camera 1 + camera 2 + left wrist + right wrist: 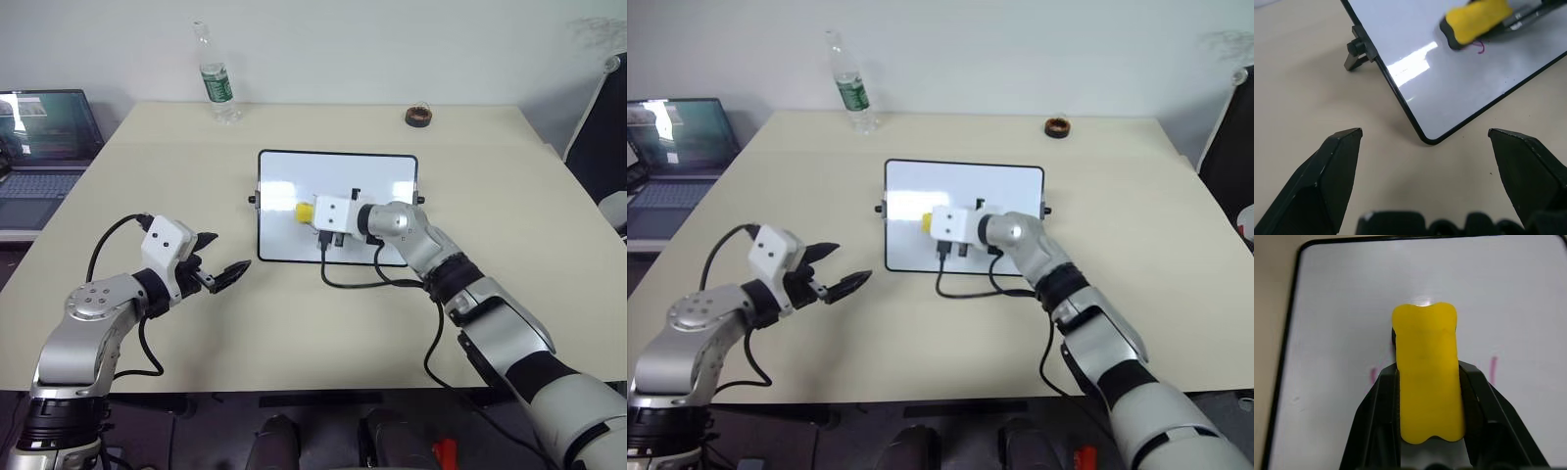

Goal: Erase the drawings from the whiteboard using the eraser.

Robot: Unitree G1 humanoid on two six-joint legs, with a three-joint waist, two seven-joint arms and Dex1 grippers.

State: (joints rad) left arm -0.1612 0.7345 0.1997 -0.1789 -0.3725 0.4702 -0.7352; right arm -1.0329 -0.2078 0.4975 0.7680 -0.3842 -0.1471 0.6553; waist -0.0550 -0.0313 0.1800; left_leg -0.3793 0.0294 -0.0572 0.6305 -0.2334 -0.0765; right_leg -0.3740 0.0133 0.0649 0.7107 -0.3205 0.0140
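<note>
Laptop (44,147) sits far left off the table's (294,333) edge, and the left gripper (217,264) hovers over bare tabletop with its black fingers spread wide, holding nothing, near the whiteboard's (338,166) lower left corner. Bottle (216,86) stands behind. On to the middle: the whiteboard stands tilted, and the right gripper (1427,382) clamps the yellow eraser (1426,377) between both fingers, pressing it on the board. Pink drawings (1492,369) peek out either side of the eraser. Tape roll (419,116) rests far right.
</note>
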